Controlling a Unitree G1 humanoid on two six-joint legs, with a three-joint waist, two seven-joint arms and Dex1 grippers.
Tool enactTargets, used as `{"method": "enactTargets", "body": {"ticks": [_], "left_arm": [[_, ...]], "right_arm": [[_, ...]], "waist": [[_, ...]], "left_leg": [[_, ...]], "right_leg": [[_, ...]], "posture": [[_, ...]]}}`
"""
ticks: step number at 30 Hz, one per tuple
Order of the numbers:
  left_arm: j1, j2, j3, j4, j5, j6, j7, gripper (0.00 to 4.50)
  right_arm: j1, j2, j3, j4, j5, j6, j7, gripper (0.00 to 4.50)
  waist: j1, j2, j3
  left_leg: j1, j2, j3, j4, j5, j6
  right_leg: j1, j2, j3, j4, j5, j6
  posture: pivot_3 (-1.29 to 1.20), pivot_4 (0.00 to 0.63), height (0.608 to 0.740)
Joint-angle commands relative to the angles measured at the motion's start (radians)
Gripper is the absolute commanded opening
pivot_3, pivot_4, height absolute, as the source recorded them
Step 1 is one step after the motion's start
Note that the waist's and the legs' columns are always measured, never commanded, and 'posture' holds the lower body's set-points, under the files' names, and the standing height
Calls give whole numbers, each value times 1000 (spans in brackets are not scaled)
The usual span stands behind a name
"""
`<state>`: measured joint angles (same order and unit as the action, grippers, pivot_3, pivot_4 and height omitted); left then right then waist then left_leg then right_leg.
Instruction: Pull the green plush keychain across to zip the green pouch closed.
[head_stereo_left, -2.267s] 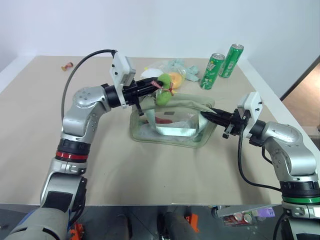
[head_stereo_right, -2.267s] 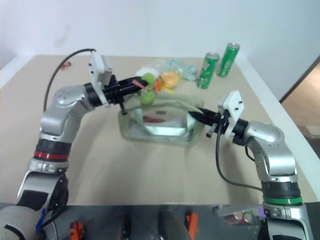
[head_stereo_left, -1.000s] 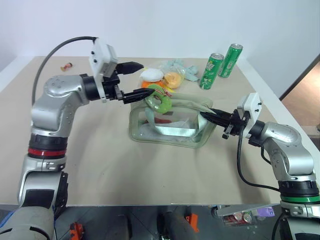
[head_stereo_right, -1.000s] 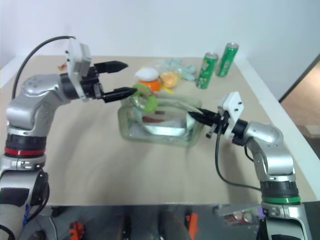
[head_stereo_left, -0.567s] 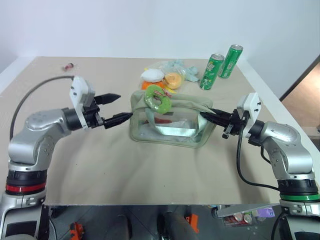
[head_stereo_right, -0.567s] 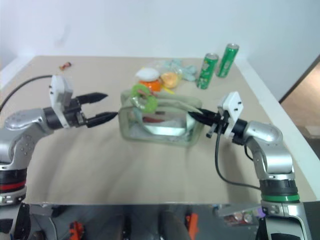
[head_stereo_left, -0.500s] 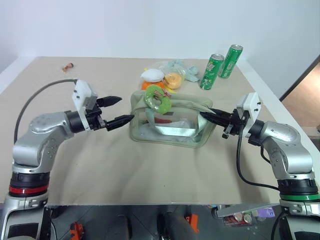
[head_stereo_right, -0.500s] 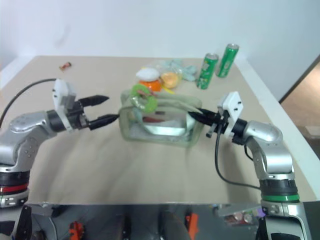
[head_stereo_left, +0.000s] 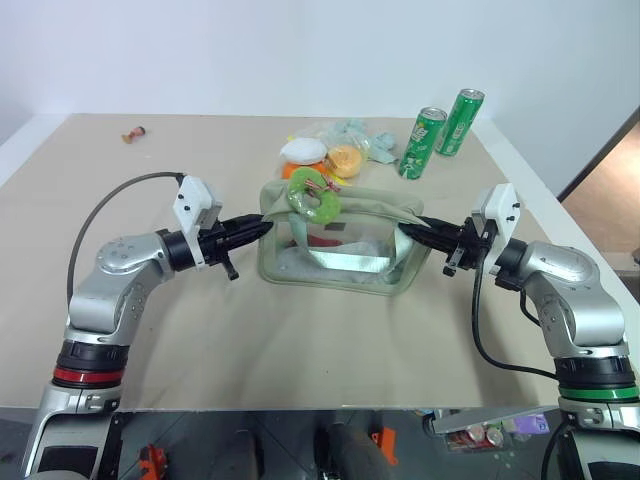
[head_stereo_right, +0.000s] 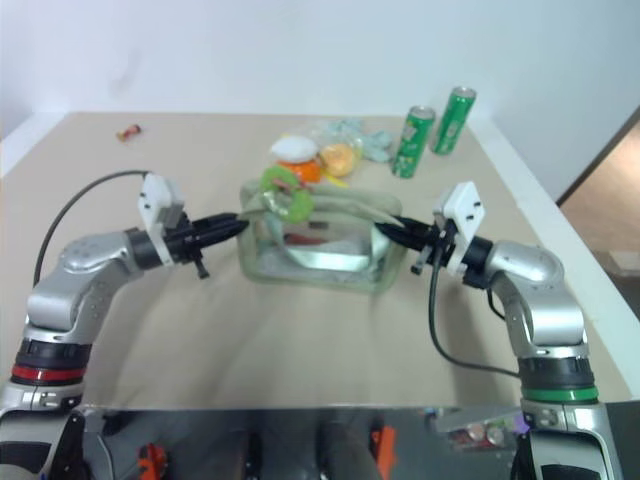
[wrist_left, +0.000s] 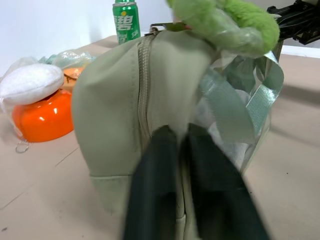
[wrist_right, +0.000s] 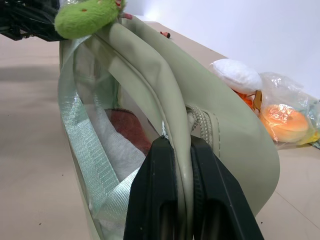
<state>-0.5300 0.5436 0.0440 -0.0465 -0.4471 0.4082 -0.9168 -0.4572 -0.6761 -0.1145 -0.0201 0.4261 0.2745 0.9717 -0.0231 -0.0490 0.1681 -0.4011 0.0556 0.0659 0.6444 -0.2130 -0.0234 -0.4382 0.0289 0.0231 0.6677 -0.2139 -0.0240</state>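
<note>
1. the green pouch (head_stereo_left: 340, 245) sits around the middle of the table (head_stereo_left: 300, 340), a bit toward the far edge, with clear side panels showing stuff inside.
2. the green plush keychain (head_stereo_left: 315, 198) is lying on top of the pouch at its left end, right by the zipper – it's a fuzzy lime ring with a red-pink cord.
3. left gripper (head_stereo_left: 262, 228) is pinched closed on the fabric at the left end of the pouch; in the left wrist view its fingers (wrist_left: 150, 200) sit tight together against the seam below the zipper.
4. right gripper (head_stereo_left: 408, 231) is clamped on the right end of the pouch – the right wrist view shows a fold of pouch fabric squeezed between the two fingers (wrist_right: 156, 195).
5. behind the pouch there's a partly bagged pile of mixed items – white, orange and yellow bits.
6. two green soda cans (head_stereo_left: 440, 128) stand near the far right corner of the table.
7. a tiny red item (head_stereo_left: 131, 132) lies off by the far left corner, can't tell what it is.
</note>
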Motion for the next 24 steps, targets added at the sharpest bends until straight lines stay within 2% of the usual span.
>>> {"method": "enactTargets", "body": {"ticks": [1, 2, 11, 15, 21, 24], "left_arm": [[-34, 1, 6, -13, -6, -23, -10, 35], [-34, -4, 8, -20, -16, -15, -13, 35], [-4, 5, 5, -95, -26, 19, -10, 0], [14, 13, 11, -130, -44, 52, -4, 0], [31, -1, -1, -180, -64, 88, 19, 0], [32, -19, -5, -201, -77, 108, 41, 0]], "right_arm": [[1, -13, -9, -43, 19, 31, 1, 182], [1, -14, -10, -45, 24, 42, 3, 182], [4, -36, -17, -60, 5, -5, 44, 3192], [-42, -38, -15, -137, 18, -12, 46, 4465], [-173, 9, 27, -235, 32, 30, -9, 4465], [-201, 47, 72, -321, 78, 113, -42, 4465]], "waist": [[0, 0, 0], [0, 0, 0], [2, 0, 0], [2, 0, 0], [2, 0, 0], [2, 0, 0]], "left_leg": [[0, 0, 0, 0, 0, 0], [0, 0, 0, 0, 0, 0], [-2, -2, 0, 0, 0, 0], [-2, -2, -1, 0, 0, 0], [-2, -2, -1, 0, 0, 0], [-2, -1, -1, 0, 0, 0]], "right_leg": [[0, 0, 0, 0, 0, 0], [0, 0, 0, 0, 0, 0], [-1, -1, -1, 0, 0, 0], [-1, -1, 0, -1, 0, 1], [-1, -1, -1, 0, 0, 1], [-1, -1, -2, 0, 0, 1]], "posture": [[0, 150, 740], [0, 150, 740], [0, 150, 740], [0, 150, 740], [0, 150, 740], [0, 150, 740]]}}
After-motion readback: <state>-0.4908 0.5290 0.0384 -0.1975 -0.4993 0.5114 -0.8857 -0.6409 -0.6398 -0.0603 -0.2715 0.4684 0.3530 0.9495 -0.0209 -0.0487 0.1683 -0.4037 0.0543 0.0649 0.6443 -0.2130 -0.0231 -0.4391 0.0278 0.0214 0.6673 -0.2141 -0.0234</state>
